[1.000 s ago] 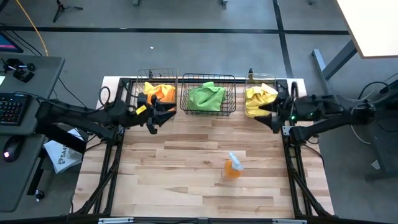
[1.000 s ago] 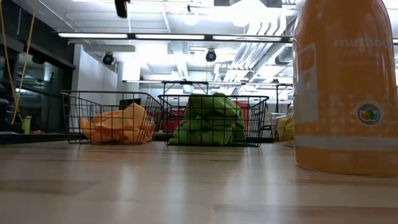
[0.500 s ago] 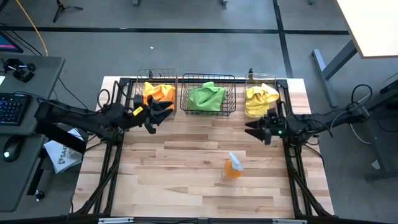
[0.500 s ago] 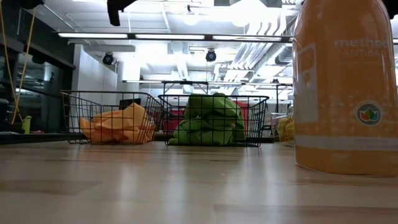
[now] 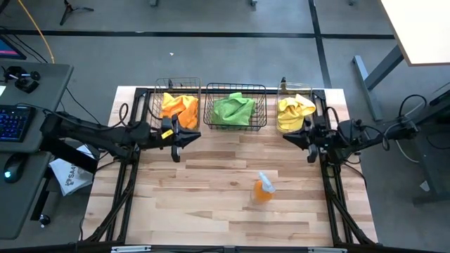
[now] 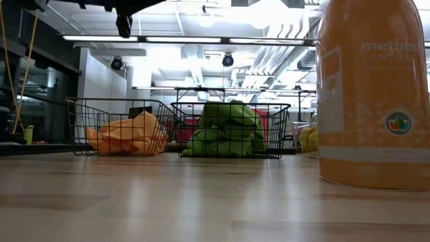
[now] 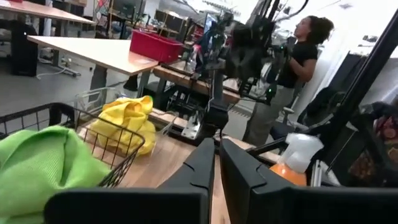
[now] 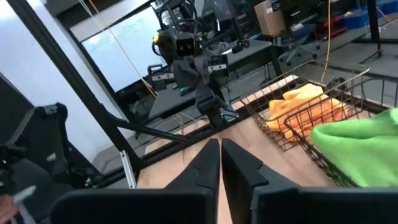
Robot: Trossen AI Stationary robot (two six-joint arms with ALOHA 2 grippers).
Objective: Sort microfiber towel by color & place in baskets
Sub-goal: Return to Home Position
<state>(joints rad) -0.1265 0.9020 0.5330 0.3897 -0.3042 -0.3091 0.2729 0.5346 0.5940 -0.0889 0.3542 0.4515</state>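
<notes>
3 lots sorted: orange microfiber towels in the left black wire basket, lime green towel in the middle wire basket, yellow towels in the clear plastic bin. Left gripper and right gripper hang at the table's sides, fingers nearly together and empty; sorting looks done.

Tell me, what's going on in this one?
Sorting looks finished: orange towels lie in the left wire basket, green towels in the middle wire basket, and yellow towels in the clear bin. An orange spray bottle stands on the wooden table. The left gripper and right gripper hover before the baskets, jaws shut and empty.
</notes>
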